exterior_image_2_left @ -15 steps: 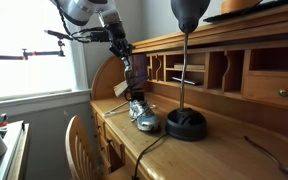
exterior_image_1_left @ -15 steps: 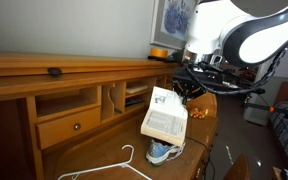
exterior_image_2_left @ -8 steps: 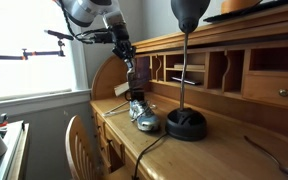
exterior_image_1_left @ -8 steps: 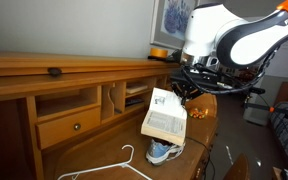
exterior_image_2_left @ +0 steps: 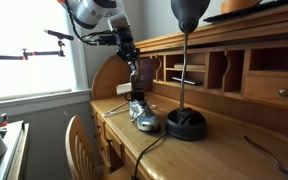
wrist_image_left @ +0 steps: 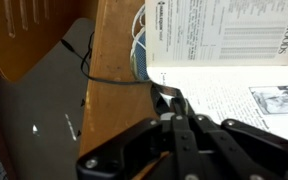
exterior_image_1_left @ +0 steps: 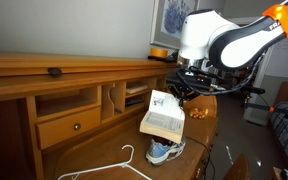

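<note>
Reaches in over the wooden desk (exterior_image_1_left: 84, 148) from the upper right in an exterior view, white arm (exterior_image_1_left: 209, 35) bent and wrist turned down toward the pigeonholes at the back. Ends in a dark gripper (exterior_image_1_left: 184, 88) with its fingers pressed together on the top edge of an open book (exterior_image_1_left: 164, 115). Holds that book tilted in the air, clear of the desk top and right above a blue and white shoe (exterior_image_1_left: 164, 152); hard to tell whether its lower edge touches the shoe. Looks thick and pale, with cream pages and a lightly printed face. Lies near a white wire hanger (exterior_image_1_left: 109, 165), lower on the desk. From the opposite end in an exterior view, appears small and edge-on under the gripper (exterior_image_2_left: 132, 62), book (exterior_image_2_left: 139, 73) over shoe (exterior_image_2_left: 142, 113), with a black lamp (exterior_image_2_left: 187, 124) standing nearer the camera. Only in the wrist view, gives the close detail: gripper (wrist_image_left: 174, 108) pinching the page margin, book (wrist_image_left: 224, 40) showing columns of print and a small portrait, shoe (wrist_image_left: 139, 55) peeking out beneath, and a thin dark cable (wrist_image_left: 104, 80) crossing the desk (wrist_image_left: 119, 120).
</note>
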`<state>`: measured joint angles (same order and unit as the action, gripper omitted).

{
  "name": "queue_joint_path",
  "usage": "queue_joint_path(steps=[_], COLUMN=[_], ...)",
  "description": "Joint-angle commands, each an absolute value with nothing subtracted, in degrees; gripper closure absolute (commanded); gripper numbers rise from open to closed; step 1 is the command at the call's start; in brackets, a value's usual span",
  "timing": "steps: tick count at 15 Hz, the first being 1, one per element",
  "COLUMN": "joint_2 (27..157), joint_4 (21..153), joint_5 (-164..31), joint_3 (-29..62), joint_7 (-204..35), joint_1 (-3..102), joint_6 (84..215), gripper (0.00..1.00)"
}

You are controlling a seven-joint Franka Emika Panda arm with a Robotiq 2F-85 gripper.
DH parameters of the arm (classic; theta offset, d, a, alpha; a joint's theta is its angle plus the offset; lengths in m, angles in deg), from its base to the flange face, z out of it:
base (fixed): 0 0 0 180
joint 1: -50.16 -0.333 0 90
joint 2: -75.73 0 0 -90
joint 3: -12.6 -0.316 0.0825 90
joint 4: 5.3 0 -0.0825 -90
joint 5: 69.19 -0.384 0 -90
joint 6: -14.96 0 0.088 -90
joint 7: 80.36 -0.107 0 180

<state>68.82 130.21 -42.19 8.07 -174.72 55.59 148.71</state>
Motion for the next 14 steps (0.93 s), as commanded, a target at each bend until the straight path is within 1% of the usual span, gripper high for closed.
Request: queue_joint_path(steps=[1,14], joint_2=[71.3,71.6], joint_4=[128.5,128.8], joint_5=[-40.8,-41.0], joint_3=[8.8,8.9], joint_7=[-176.3,-175.7], joint_1=[54.8,52.8], joint_6=[149.3,148.8], gripper=[1.00,1.00])
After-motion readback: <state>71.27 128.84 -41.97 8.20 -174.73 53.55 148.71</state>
